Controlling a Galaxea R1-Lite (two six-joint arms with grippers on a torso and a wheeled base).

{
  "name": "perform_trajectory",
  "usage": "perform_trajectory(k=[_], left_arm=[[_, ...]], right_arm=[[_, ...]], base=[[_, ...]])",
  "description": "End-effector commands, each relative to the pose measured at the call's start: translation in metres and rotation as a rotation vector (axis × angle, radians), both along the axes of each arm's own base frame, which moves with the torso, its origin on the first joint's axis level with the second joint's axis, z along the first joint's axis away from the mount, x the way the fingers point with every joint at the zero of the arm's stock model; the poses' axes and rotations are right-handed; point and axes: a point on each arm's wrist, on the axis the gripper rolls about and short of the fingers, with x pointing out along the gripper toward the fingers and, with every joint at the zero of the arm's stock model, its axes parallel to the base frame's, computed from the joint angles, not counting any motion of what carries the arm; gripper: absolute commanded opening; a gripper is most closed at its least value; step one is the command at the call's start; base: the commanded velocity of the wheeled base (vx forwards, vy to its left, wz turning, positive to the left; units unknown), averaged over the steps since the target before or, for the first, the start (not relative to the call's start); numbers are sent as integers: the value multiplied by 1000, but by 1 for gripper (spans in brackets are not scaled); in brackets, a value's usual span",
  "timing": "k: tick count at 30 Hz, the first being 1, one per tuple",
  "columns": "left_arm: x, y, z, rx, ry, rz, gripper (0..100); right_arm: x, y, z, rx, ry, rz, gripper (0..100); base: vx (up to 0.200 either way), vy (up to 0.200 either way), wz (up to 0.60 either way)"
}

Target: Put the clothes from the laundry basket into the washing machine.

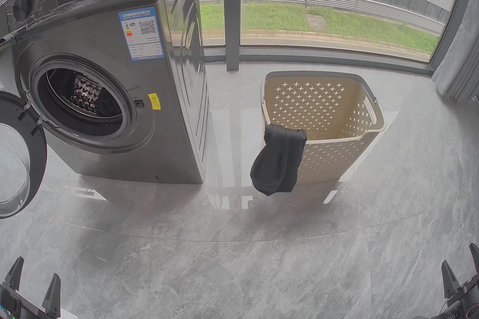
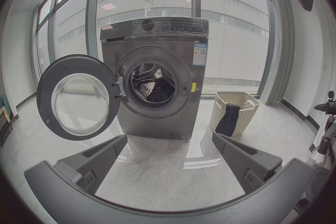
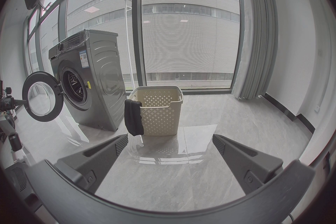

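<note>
Grey marbled floor [image 1: 279, 260], glossy. On it: washing machine [image 1: 169, 135] at left, beige laundry basket [image 1: 329, 155] upright to its right, near but not touching.

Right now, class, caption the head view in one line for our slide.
Black garment draped over the laundry basket's rim, beside the washing machine with its door open.

Garment [image 1: 278, 159] over basket [image 1: 329, 155] rim, washer [image 1: 149, 145] left

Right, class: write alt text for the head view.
A dark garment hangs over the near rim of a cream laundry basket. To its left stands a washing machine, its door open. Left gripper and right gripper, open, sit at the bottom corners.
</note>
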Motion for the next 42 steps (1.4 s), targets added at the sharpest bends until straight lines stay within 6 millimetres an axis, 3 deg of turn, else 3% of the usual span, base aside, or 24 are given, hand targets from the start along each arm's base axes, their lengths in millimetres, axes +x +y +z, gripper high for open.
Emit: perform_trajectory(k=[1, 14, 24, 36, 42], left_arm=[[0, 0, -5, -3, 4, 5, 100], [0, 0, -5, -7, 4, 10, 100], [0, 0, -5, -7, 4, 8, 100], [0, 0, -5, -7, 6, -3, 100], [0, 0, -5, -12, 7, 2, 100]], right_arm=[[0, 0, -3, 0, 2, -2, 100], [0, 0, -3, 0, 0, 0, 100], [0, 0, -3, 0, 0, 0, 100], [0, 0, -3, 0, 0, 0, 100], [0, 0, -3, 0, 0, 0, 100]], base=[[0, -200, 0], [0, -31, 0], [0, 200, 0], [0, 0, 0], [200, 0, 0]])
